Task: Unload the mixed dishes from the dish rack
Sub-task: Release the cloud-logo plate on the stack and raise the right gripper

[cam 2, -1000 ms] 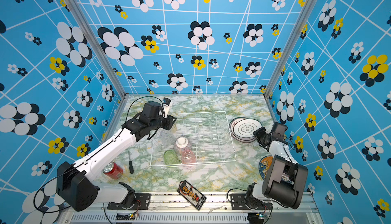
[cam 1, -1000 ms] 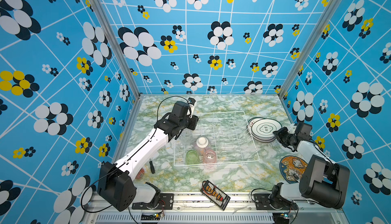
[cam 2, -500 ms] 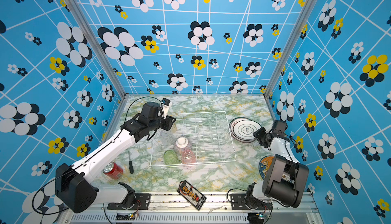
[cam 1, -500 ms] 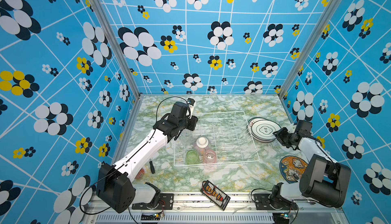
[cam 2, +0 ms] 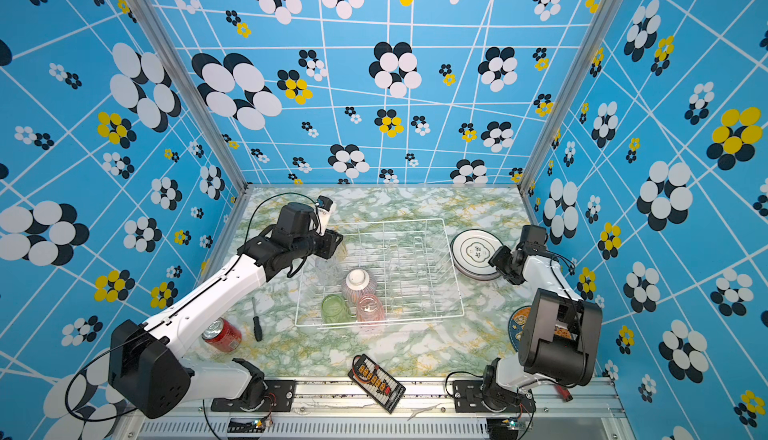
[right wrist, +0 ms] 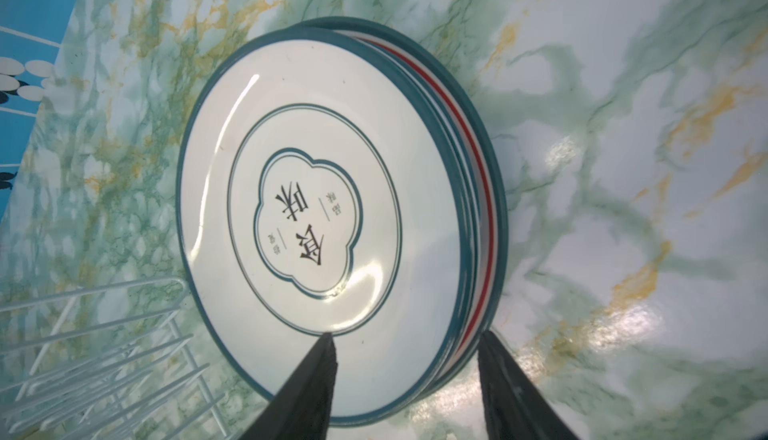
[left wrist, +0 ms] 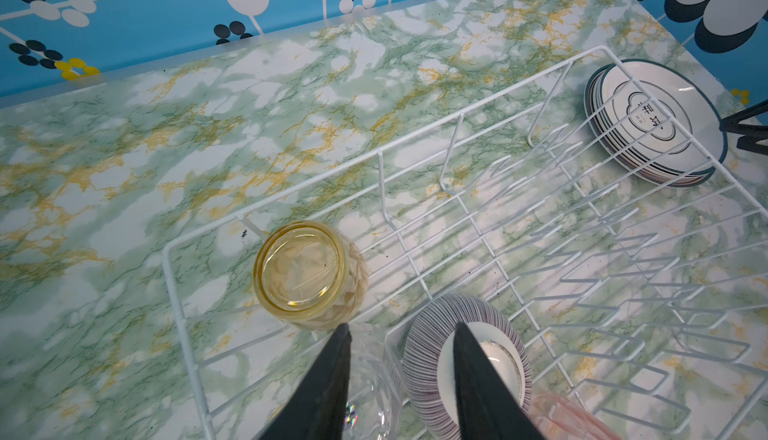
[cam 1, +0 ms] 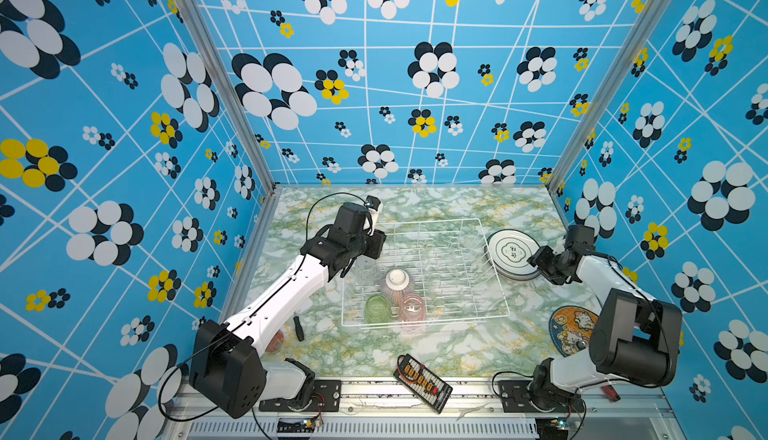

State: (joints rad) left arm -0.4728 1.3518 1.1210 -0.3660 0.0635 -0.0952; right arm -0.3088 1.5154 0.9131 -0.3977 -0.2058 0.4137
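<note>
Plates (right wrist: 316, 209) now lie flat, released; right fingers (right wrist: 307, 392) spread wider.

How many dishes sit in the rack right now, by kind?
Tumblers: 4 (yellow tumbler, clear tumbler, green tumbler, pink tumbler)
Bowls: 1 (striped bowl)
Plates: 0 in the dish rack; the plate stack sits outside it
Total in rack: 5
</note>
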